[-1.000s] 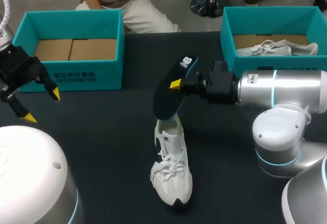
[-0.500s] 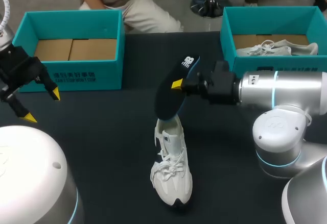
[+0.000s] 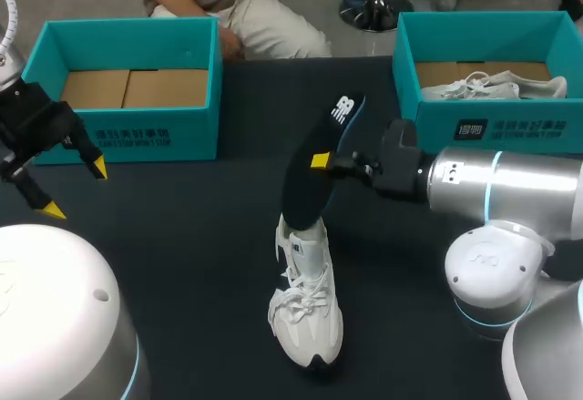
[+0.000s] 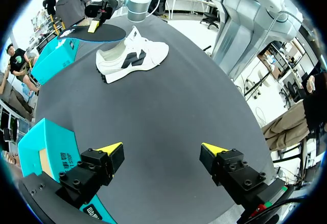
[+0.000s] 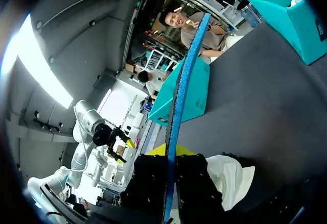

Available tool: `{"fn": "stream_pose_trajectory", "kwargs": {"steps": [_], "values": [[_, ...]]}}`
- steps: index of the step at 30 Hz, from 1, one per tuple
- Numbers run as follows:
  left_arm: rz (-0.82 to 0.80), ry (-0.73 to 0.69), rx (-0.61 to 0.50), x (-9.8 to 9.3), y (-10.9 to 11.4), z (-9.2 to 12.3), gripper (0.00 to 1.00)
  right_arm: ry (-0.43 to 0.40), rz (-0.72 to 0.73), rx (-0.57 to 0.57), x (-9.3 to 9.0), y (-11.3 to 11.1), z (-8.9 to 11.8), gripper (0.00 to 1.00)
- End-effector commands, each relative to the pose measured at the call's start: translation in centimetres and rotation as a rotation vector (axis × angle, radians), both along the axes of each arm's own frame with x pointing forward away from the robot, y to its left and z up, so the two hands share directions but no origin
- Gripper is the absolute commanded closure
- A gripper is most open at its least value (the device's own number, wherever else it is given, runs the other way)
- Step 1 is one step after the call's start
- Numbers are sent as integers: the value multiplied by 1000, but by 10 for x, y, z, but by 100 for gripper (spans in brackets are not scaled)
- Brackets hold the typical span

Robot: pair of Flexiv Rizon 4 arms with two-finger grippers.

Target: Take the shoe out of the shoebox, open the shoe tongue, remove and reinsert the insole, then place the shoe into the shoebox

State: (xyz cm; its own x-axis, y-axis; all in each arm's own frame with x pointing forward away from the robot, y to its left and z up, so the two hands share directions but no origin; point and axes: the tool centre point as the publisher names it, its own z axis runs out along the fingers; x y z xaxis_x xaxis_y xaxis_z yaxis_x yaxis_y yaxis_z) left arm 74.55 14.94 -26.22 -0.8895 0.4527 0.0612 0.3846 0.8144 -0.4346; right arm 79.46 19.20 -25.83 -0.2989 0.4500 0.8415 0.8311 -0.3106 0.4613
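Right gripper: clamped on insole, whose toe end is still above shoe. Likely reinsertion; next, press downward. Left gripper: wide.

The right gripper holds a dark insole, its lower end at the heel of a white shoe mid-table. The left gripper hangs spread near the left edge.

A white lace-up sneaker is lying inside the teal cardboard shoebox at my black matte table's far right corner.
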Motion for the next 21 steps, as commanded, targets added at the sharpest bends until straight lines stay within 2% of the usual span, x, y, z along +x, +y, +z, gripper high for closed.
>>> {"fn": "stream_pose_trajectory", "kwargs": {"steps": [1, 11, 21], "values": [[0, -1, 3, -1, 0, 0, 0, -33, 30, 14, 6, 1, -5, 100], [0, -1, 3, -1, 0, 0, 0, -111, 124, 18, 33, 3, -4, 100], [0, -1, 3, -1, 0, 0, 0, -178, 145, -10, 41, 5, -9, 100]]}}
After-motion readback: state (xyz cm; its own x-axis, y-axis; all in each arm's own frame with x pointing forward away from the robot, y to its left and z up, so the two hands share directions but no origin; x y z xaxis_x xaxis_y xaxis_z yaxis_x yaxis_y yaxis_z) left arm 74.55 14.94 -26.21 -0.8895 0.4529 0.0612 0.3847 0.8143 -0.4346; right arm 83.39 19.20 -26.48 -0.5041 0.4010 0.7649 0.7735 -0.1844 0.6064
